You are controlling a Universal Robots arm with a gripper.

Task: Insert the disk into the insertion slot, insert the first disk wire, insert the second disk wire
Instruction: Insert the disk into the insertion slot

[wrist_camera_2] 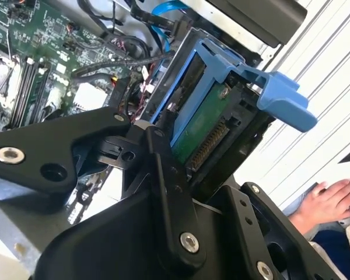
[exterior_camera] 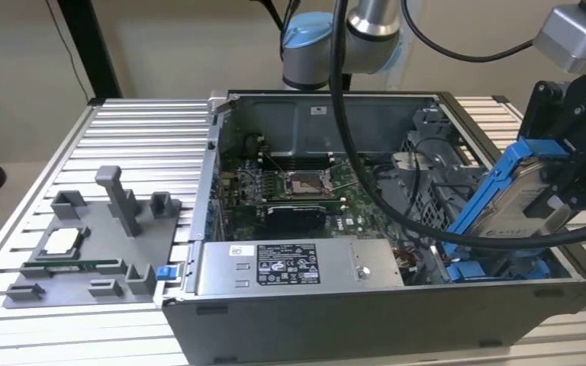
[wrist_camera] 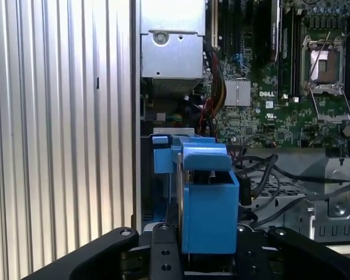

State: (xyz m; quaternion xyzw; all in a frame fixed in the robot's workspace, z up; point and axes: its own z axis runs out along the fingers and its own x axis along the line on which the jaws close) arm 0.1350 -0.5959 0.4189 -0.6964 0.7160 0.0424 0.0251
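The jaws are clamped on the disk (exterior_camera: 530, 200) by its blue frame, holding it tilted with one end raised over the insertion slot (exterior_camera: 497, 268). The slot sits in the open computer case (exterior_camera: 375, 320), at the corner nearest the table's (exterior_camera: 140, 137) edge on the exterior view's right. Whether the disk's lower end touches the slot's blue fittings I cannot tell. In the second wrist view a person's hand (wrist_camera_2: 329, 201) lies beyond the case.
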